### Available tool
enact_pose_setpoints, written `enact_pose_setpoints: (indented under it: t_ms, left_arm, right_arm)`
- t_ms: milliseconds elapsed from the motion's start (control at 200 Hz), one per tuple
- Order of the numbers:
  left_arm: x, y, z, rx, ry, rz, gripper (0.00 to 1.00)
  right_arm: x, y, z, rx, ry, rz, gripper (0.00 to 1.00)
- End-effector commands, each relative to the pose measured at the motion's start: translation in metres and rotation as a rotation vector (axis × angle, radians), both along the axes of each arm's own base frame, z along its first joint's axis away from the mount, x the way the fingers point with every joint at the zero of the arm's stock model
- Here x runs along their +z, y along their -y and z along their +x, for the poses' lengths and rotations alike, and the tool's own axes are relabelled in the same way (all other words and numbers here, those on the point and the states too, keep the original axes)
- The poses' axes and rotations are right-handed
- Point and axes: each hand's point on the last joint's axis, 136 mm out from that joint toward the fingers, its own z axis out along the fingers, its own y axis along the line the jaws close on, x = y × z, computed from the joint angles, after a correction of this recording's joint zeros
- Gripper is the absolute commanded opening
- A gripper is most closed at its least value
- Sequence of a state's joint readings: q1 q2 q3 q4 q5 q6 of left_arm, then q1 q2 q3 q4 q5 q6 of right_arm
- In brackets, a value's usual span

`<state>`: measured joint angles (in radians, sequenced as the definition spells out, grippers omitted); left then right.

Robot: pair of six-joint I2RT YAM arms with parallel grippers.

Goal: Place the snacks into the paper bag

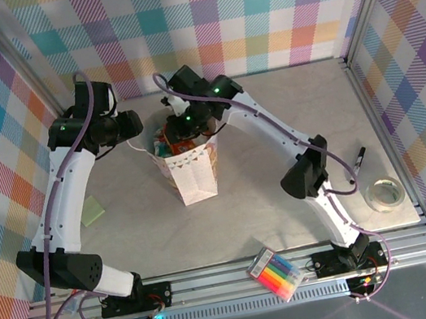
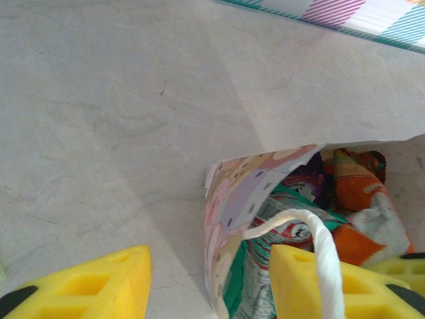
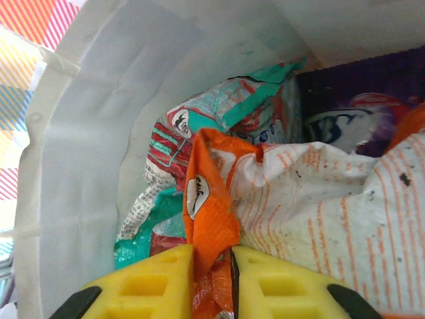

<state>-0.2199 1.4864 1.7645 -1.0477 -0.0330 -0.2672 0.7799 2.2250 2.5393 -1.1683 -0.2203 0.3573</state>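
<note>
Right jaws clamp a crinkled orange packet [image 3: 211, 216] inside the bag [image 3: 86, 166]; left jaws gape.

Bright, even light from above; shadows on the table [image 1: 271, 116] are faint and soft. Overhead it's sharp, the view splaying slightly toward the corners. Close up, the yellow fingers [image 2: 80, 286] at six o'clock blur. The paper bag [image 3: 80, 146] glows washed-out at nine o'clock, and the orange packet [image 3: 212, 226] glints.
</note>
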Motion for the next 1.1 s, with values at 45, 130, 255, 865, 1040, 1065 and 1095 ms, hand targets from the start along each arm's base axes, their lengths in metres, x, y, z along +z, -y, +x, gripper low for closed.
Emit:
enact_pose_setpoints:
  t_ms: [45,130,255,865,1040,1065,1095]
  left_arm:
    - [0.011,0.0,-0.001,-0.016,0.015,-0.02,0.5]
    - [0.014,0.004,-0.002,-0.03,0.02,-0.036,0.5]
    - [0.018,0.008,-0.005,-0.055,0.026,-0.053,0.5]
    - [0.014,0.013,-0.009,-0.075,-0.013,-0.073,0.49]
    - [0.011,0.015,-0.005,-0.08,-0.026,-0.078,0.47]
    - [0.01,0.016,-0.005,-0.081,-0.028,-0.08,0.46]
    - [0.01,0.017,-0.004,-0.082,-0.029,-0.083,0.44]
  right_arm:
    - [0.067,0.038,-0.003,-0.059,0.184,0.007,0.22]
    - [0.088,0.046,-0.005,-0.074,0.24,0.025,0.23]
    - [0.115,0.061,-0.009,-0.103,0.308,0.04,0.24]
    - [0.106,0.128,-0.001,-0.316,0.354,-0.07,0.62]
    - [0.104,0.135,0.013,-0.359,0.355,-0.044,0.63]
    - [0.103,0.134,0.015,-0.357,0.349,-0.037,0.61]
    - [0.102,0.132,0.018,-0.351,0.343,-0.027,0.58]
